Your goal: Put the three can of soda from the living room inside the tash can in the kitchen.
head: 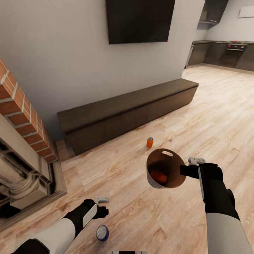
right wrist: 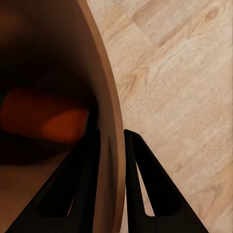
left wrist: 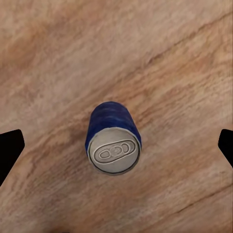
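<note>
Blue can (left wrist: 113, 143) straight beneath our left pincer (left wrist: 116, 145), and that is the relation everything turns on: in the left wrist view we look right down on its silver top, so the can stands upright on the wooden floor (head: 218, 116), its long axis pointing up at us, sitting between the two dark fingertips that are spread wide to either side, touching nothing. From the head camera the same can (head: 102, 233) is just beside and below the left pincer (head: 103, 205), so the left arm is plainly the nearer one; we judge a straight drop followed by a squeeze across the can's round body is what comes next. Our right pincer (head: 190, 165) is busy, clamped narrow on the wall of the trash can (head: 152, 178), one finger inside and one outside, holding it off the floor with an orange can (right wrist: 46, 119) lying in the bottom. Another orange can (head: 150, 142) stands on the floor near the long dark bench (head: 120, 106), well apart from both arms.
</note>
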Motion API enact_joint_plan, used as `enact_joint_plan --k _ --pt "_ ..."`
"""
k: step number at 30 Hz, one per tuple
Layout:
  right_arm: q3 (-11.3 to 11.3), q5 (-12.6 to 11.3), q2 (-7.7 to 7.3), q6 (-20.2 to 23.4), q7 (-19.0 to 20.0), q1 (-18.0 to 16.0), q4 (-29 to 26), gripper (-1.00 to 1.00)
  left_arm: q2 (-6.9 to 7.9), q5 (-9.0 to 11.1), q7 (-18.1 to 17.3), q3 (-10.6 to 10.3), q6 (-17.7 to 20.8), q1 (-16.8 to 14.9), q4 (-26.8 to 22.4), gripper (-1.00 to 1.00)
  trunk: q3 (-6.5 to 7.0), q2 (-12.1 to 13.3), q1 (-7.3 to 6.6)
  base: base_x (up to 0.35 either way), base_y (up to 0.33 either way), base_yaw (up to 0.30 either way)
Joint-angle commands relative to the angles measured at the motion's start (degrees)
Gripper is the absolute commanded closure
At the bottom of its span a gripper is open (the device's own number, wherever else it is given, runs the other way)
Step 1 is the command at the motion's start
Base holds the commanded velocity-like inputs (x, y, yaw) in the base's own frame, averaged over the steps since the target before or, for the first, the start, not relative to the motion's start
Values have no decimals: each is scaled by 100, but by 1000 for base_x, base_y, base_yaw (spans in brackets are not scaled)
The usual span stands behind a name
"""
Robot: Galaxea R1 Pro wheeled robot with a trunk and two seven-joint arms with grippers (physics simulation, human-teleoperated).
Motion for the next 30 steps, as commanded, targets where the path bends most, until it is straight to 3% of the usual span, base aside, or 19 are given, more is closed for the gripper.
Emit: enact_joint_plan --k 1,25,30 --pt "2 -142 2 20 36 -2 -2 100 1 2 -1 0 -4 1 3 -100 -18 -42 22 0 0 0" --pt "2 -139 22 20 36 -2 -2 100 -6 -6 4 -8 -17 170 8 -100 -448 -1005 549 0 0 0" --pt "4 -139 22 20 36 -2 -2 100 -8 -5 6 -15 -18 249 8 -100 -448 -1005 549 0 0 0"
